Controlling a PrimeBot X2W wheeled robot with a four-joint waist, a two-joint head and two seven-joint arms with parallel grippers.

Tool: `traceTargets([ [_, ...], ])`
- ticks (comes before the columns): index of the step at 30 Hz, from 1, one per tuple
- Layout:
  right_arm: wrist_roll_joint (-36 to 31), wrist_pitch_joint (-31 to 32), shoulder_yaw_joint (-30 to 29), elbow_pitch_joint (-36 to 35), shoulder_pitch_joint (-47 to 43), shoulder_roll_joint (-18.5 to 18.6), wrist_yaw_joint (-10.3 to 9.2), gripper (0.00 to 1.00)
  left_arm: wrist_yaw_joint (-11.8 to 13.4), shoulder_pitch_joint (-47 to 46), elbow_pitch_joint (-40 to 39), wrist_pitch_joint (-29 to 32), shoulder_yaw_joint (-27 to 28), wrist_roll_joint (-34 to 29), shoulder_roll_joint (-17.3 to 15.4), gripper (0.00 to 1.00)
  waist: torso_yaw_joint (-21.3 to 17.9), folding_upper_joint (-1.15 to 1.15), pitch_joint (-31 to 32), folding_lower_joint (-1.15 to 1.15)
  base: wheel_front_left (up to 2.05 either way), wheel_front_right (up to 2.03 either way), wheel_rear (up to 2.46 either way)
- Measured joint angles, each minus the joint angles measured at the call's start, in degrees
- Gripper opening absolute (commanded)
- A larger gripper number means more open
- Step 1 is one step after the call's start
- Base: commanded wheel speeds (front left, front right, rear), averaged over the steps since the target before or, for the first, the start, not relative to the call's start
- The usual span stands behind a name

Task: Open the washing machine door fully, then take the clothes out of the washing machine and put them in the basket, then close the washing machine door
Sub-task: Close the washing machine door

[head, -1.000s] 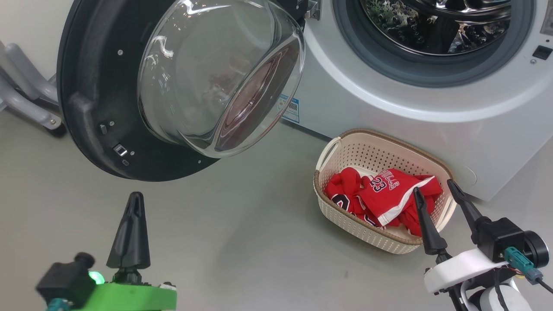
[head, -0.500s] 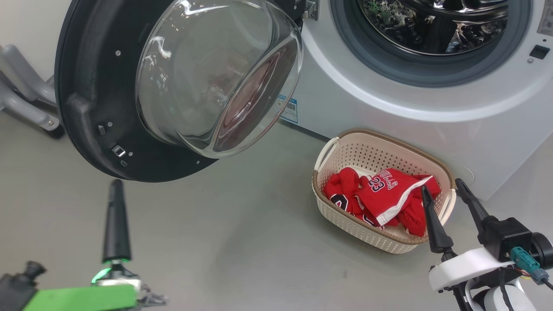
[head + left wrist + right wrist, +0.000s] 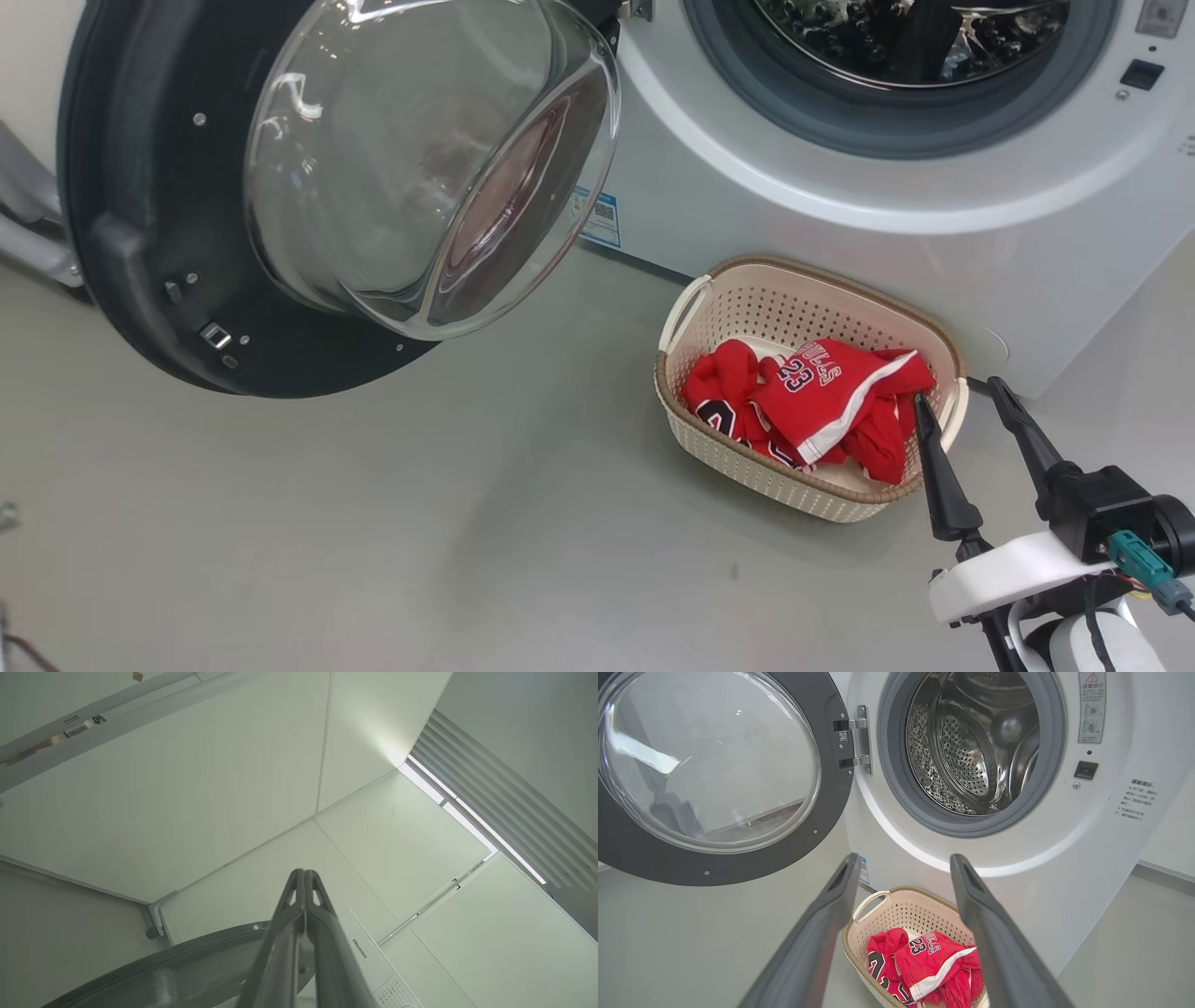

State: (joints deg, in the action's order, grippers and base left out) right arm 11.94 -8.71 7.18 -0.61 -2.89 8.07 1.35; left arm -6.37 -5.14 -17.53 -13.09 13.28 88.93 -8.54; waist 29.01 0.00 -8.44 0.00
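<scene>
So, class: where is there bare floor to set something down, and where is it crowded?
Bare floor spreads between the open washing machine door and the basket. Crowded: the basket by the washing machine, right gripper beside it.

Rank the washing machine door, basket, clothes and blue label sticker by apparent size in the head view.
1. washing machine door, largest, though it swings nearer the camera
2. basket
3. clothes, lying inside the basket
4. blue label sticker, smallest
</scene>
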Motion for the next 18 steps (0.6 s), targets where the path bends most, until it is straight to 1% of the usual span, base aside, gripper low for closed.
traceTargets([
  [3, 0.0, 0.1, 0.1, -0.2, 0.0, 0.2, 0.01, 1.00, 0.2, -2.0, 3.2, 2.2, 2.4, 2.3, -3.8, 0.00, -0.7, 0.00, -0.5, 0.00, 0.00, 0.00, 0.00],
  [6, 0.0, 0.1, 0.2, -0.4, 0.1, 0.3, 0.01, 1.00, 2.1, -3.7, 6.8, 5.0, 3.8, 3.8, -7.2, 0.00, -1.6, 0.00, -0.9, 0.00, 0.00, 0.00, 0.00],
  [8, 0.0, 0.1, 0.2, -0.6, 0.1, 0.3, 0.01, 1.00, 3.2, -4.9, 9.0, 7.1, 4.3, 6.1, -9.3, 0.00, -2.1, 0.00, -1.3, 0.00, 0.00, 0.00, 0.00],
  [12, 0.0, 0.2, 0.1, -1.0, 0.1, 0.8, 0.03, 1.00, 5.7, -6.9, 13.8, 12.0, 4.0, 8.1, -13.3, 0.00, -3.1, 0.00, -2.1, 0.00, 0.00, 0.00, 0.00],
  [16, -0.1, 0.6, 0.2, -1.3, 0.2, 1.1, 0.13, 1.00, 8.0, -8.1, 18.2, 16.9, 2.7, 10.9, -15.8, 0.00, -4.1, 0.00, -3.0, 0.00, 0.00, 0.00, 0.00],
  [18, -0.1, 0.7, 0.3, -1.4, 0.4, 1.2, 0.37, 1.00, 8.9, -8.4, 20.3, 19.0, 1.9, 11.1, -16.7, 0.00, -4.6, 0.00, -3.5, 0.00, 0.00, 0.00, 0.00],
])
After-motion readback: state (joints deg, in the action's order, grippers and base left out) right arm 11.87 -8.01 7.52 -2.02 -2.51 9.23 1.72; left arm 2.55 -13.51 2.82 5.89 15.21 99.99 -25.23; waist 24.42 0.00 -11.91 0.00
